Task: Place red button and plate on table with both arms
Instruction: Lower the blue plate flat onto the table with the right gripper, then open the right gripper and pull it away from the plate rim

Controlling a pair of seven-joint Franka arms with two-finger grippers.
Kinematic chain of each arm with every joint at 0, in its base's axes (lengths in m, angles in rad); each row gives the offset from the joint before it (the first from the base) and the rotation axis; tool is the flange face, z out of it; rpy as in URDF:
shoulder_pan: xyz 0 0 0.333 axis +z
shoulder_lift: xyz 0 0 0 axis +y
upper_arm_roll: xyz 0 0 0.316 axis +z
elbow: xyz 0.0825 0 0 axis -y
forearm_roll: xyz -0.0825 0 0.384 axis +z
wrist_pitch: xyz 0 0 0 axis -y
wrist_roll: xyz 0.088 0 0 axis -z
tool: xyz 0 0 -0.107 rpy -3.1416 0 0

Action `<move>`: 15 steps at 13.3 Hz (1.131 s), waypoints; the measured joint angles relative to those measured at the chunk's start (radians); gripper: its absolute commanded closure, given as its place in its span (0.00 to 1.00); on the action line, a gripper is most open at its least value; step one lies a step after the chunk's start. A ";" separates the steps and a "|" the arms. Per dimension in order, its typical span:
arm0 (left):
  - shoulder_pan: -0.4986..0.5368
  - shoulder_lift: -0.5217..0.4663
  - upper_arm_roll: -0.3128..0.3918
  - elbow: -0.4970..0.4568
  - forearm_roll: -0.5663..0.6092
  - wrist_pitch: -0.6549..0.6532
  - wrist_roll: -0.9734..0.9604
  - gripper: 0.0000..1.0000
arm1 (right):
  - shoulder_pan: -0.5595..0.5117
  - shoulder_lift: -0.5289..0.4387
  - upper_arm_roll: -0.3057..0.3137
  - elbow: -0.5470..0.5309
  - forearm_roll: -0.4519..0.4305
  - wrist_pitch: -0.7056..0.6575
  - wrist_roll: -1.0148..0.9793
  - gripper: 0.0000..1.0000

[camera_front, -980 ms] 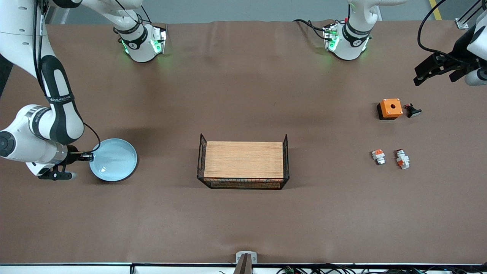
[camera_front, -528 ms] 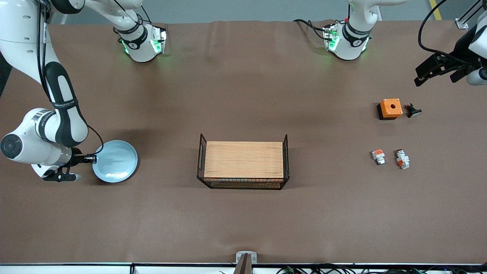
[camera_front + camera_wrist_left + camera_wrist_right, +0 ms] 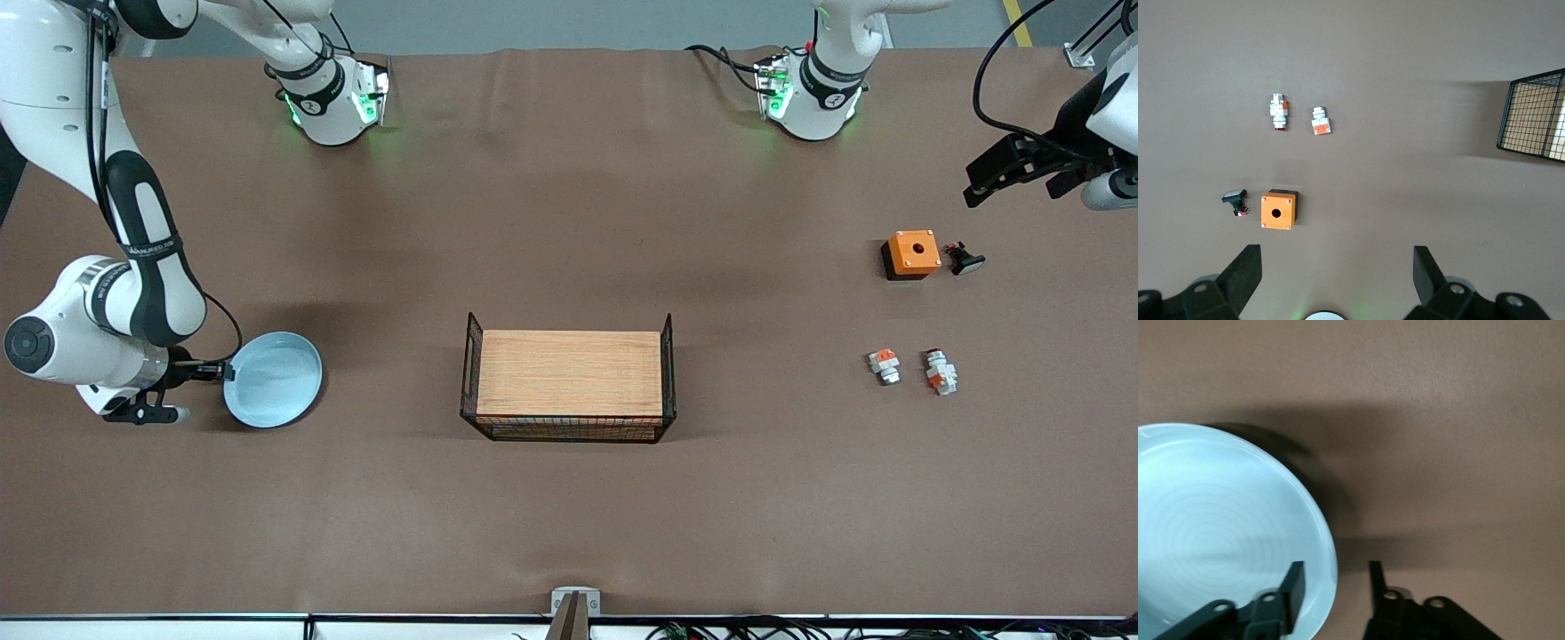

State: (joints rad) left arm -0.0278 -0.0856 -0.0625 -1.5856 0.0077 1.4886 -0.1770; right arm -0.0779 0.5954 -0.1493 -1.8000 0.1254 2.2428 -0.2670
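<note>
A: How is the plate [image 3: 272,380] held?
B: Its rim is being let go by the right hand [image 3: 219,372], tilted just above the desk [image 3: 569,516] at the right arm's end.
A: And the red button [image 3: 939,372]?
B: It lies on the desk; the left hand [image 3: 1335,268], fingers apart, waits above. The plate's rim should be kept level.
</note>
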 measured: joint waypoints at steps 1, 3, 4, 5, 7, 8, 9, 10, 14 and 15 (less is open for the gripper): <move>0.000 0.000 0.000 0.000 0.000 0.000 0.000 0.00 | 0.003 -0.009 0.003 0.019 0.001 -0.036 0.000 0.01; 0.000 0.000 0.000 0.000 0.000 0.000 0.000 0.00 | 0.014 -0.049 0.008 0.062 0.003 -0.124 0.002 0.01; 0.000 0.000 0.000 0.000 0.000 0.000 0.000 0.00 | 0.023 -0.080 0.009 0.074 0.006 -0.156 0.015 0.01; 0.000 0.000 0.000 0.000 0.000 0.000 0.000 0.00 | 0.033 -0.111 0.009 0.080 0.006 -0.176 0.046 0.01; 0.000 0.000 0.000 0.000 0.000 0.000 0.000 0.00 | 0.062 -0.172 0.011 0.080 0.006 -0.218 0.121 0.01; 0.000 0.000 0.000 -0.001 0.000 -0.001 0.000 0.00 | 0.083 -0.201 0.012 0.081 0.006 -0.241 0.162 0.01; 0.000 0.000 0.000 -0.001 0.000 -0.002 0.000 0.00 | 0.105 -0.228 0.013 0.081 0.006 -0.268 0.200 0.01; 0.000 0.000 0.000 -0.002 0.000 -0.003 0.000 0.00 | 0.128 -0.259 0.013 0.081 0.005 -0.297 0.238 0.01; -0.001 0.000 0.000 -0.003 0.000 -0.003 0.000 0.00 | 0.171 -0.376 0.014 0.081 -0.011 -0.384 0.282 0.01; -0.001 0.000 -0.001 -0.003 0.000 -0.003 0.000 0.00 | 0.171 -0.399 0.012 0.081 -0.013 -0.397 0.282 0.01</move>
State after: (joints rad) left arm -0.0290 -0.0860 -0.0635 -1.5888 0.0077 1.4856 -0.1770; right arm 0.0929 0.1965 -0.1375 -1.7191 0.1126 1.8455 0.0153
